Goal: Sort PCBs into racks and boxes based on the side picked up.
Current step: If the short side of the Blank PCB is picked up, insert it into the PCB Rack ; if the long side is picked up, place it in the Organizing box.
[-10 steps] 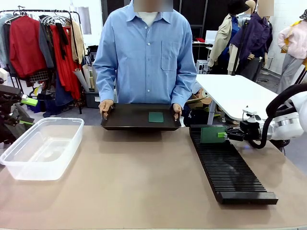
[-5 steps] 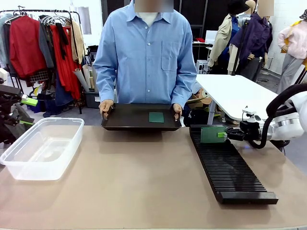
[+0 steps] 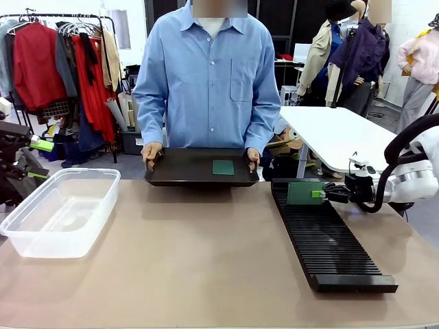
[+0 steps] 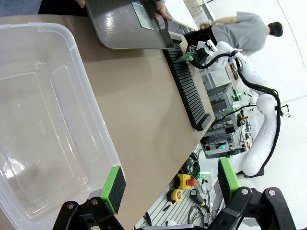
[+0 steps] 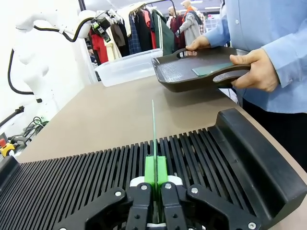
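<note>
My right gripper (image 3: 319,194) (image 5: 155,173) is shut on a green PCB (image 3: 304,192) (image 5: 153,125), held upright on edge over the far end of the long black slotted rack (image 3: 326,235) (image 5: 86,172). A second, smaller PCB (image 3: 223,167) (image 5: 211,69) lies flat in the black tray (image 3: 175,171) (image 5: 180,74) that a person holds with both hands at the far edge. My left gripper (image 4: 168,184) stands open at the table's left side, above the near rim of the clear plastic box (image 3: 60,209) (image 4: 43,120).
The person in a blue shirt stands across the table, one hand (image 3: 151,153) on each tray handle. The brown tabletop (image 3: 199,260) lies bare between box and rack. A white table (image 3: 336,137) and a clothes rail (image 3: 62,62) stand behind.
My right arm has barely moved; the held PCB has barely shifted over the rack. The person and my left arm have not moved.
</note>
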